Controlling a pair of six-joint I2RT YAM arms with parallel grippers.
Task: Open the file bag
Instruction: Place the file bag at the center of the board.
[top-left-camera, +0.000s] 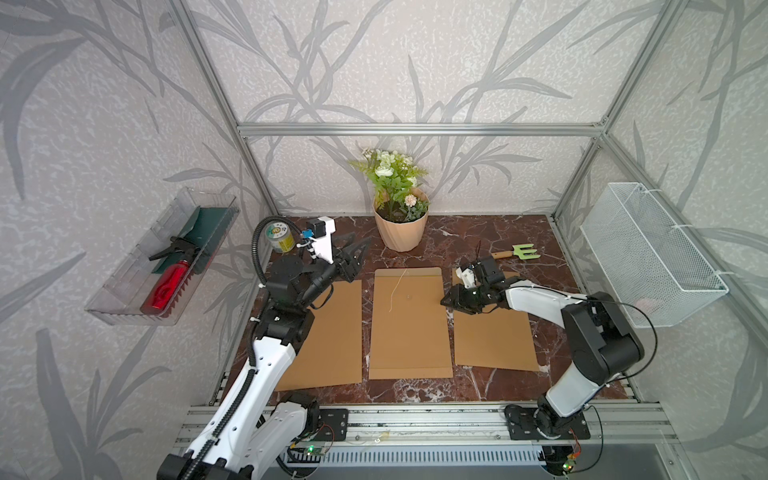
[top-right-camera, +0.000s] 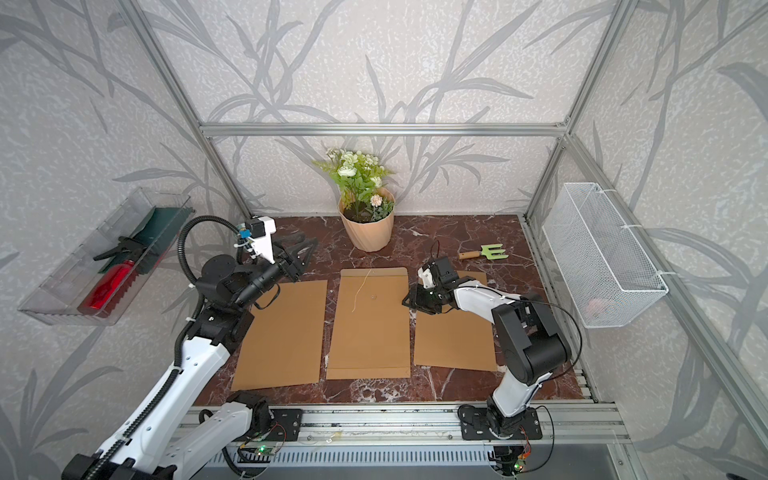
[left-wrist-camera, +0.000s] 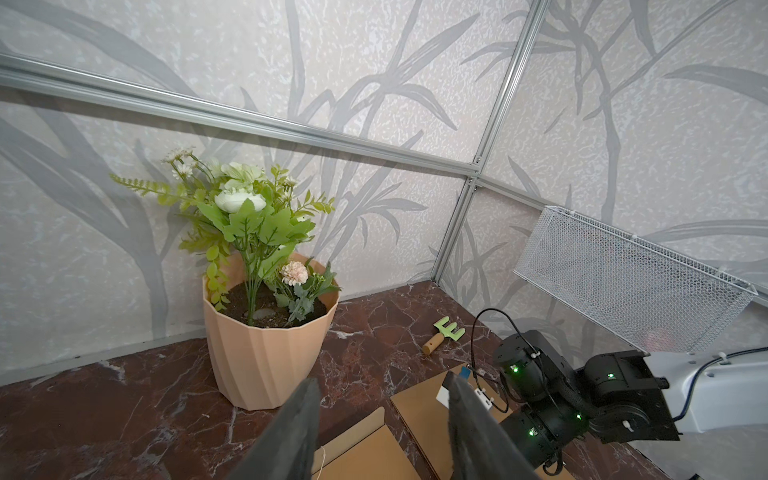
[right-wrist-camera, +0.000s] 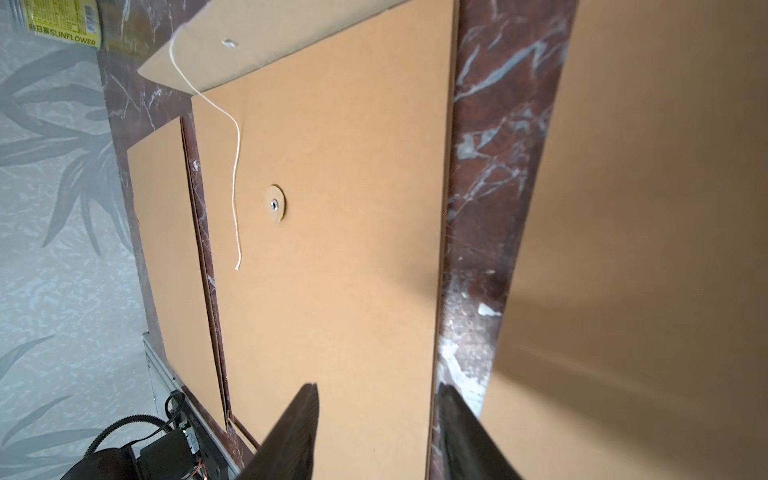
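Kraft-brown file bag (top-left-camera: 409, 328) lies on the desk (top-left-camera: 478, 232), string (right-wrist-camera: 237, 166) loose off its button (right-wrist-camera: 275, 204), flap (right-wrist-camera: 266, 33) partly lifted; right pincer (right-wrist-camera: 377, 388) spread empty beside it, left pincer (left-wrist-camera: 382, 378) spread aloft. Next, likely: fold flap fully back

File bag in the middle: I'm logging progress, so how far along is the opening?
Done: the string lies unwound off the button, and the flap of the middle file bag is partly lifted. In hand: nothing; the right gripper is open over the bag's edge, the left gripper open too. Left: probably folding the flap fully back.
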